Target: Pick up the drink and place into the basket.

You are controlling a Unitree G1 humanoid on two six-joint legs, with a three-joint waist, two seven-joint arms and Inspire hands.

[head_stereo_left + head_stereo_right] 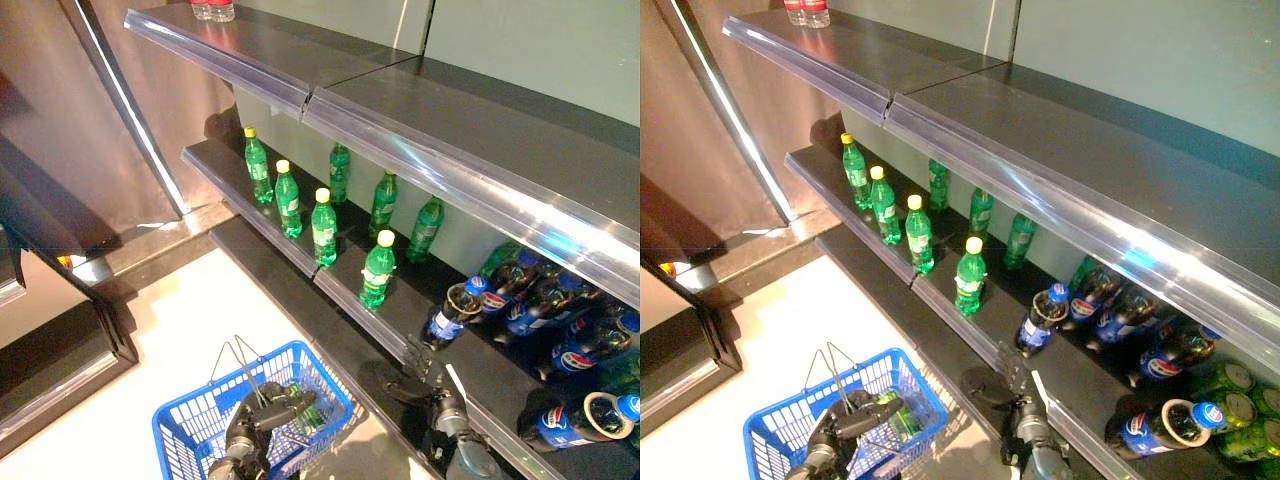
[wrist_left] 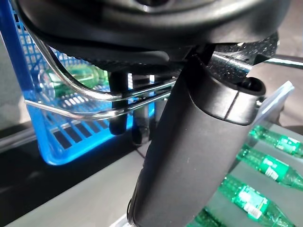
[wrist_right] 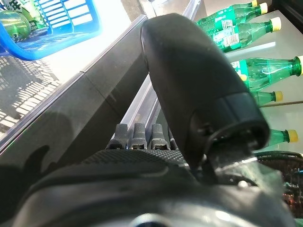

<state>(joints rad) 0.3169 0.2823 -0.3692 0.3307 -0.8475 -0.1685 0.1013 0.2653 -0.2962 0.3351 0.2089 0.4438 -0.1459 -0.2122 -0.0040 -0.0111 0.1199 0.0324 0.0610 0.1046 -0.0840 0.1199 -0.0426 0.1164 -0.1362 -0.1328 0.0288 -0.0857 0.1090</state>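
My left hand (image 1: 250,428) is shut on the thin wire handles (image 2: 94,94) of the blue basket (image 1: 185,425), which hangs low at the left in front of the shelves. A green bottle (image 1: 902,415) lies in the basket and also shows in the right wrist view (image 3: 14,23). My right hand (image 1: 438,398) is open and empty, its fingers (image 3: 142,135) straight, at the front edge of the middle shelf. Green bottles with yellow caps (image 1: 378,268) stand on the middle shelf beyond it.
Dark cola bottles with blue labels (image 1: 455,310) stand on the middle shelf to the right, with green cans (image 1: 1230,385) past them. The shelf above (image 1: 420,130) overhangs them. Clear bottles with red labels (image 1: 212,8) stand on the top shelf. A dark panel (image 1: 60,150) stands at the left.
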